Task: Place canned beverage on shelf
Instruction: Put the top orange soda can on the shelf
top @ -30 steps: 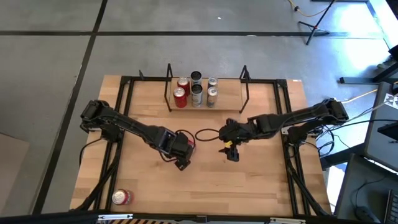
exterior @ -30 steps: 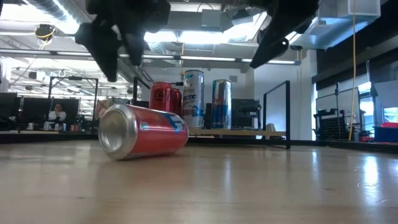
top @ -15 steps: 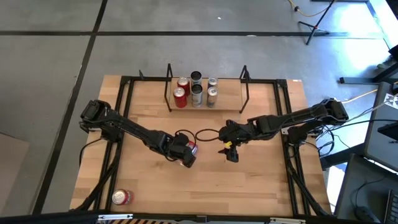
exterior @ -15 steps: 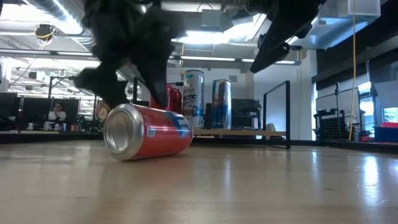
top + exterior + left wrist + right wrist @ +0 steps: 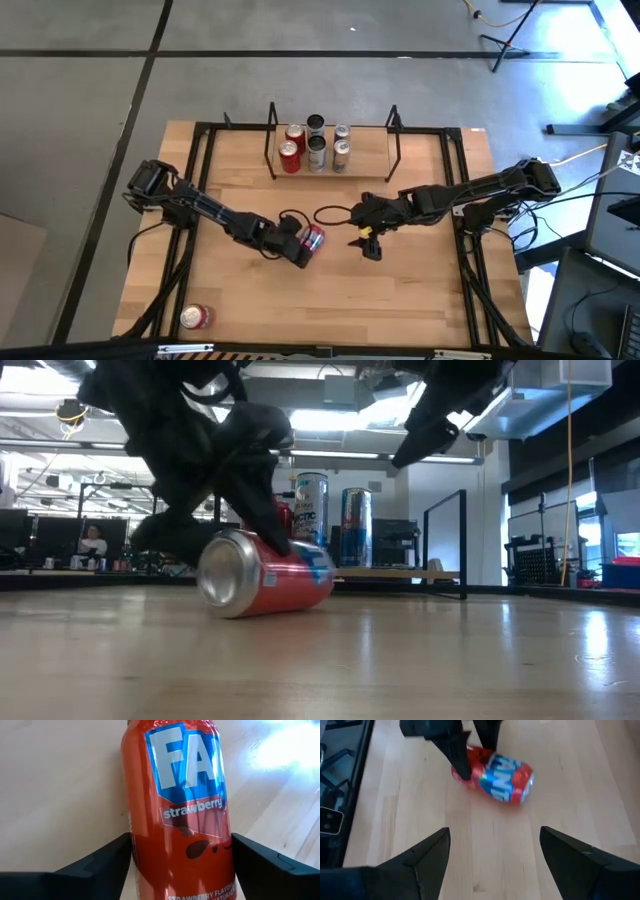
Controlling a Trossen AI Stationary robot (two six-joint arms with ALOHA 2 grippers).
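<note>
seated person (image 5: 93, 541), black tripod (image 5: 510, 33), floor tape (image 5: 140, 75)

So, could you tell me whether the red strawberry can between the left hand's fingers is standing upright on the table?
No, the red strawberry can lies on its side on the table, its silver end facing the low camera, with the left hand around it.

Glossy metal on pale, matt wood

The red can (image 5: 177, 815) is smooth printed metal, its sheen catching the light; the table (image 5: 420, 290) is light wood with fine grain and a soft glare. The left end effector (image 5: 180, 862) fingers (image 5: 95, 865) look like matt black plastic. The shelf (image 5: 365, 150) is light wood with thin black wire.
</note>
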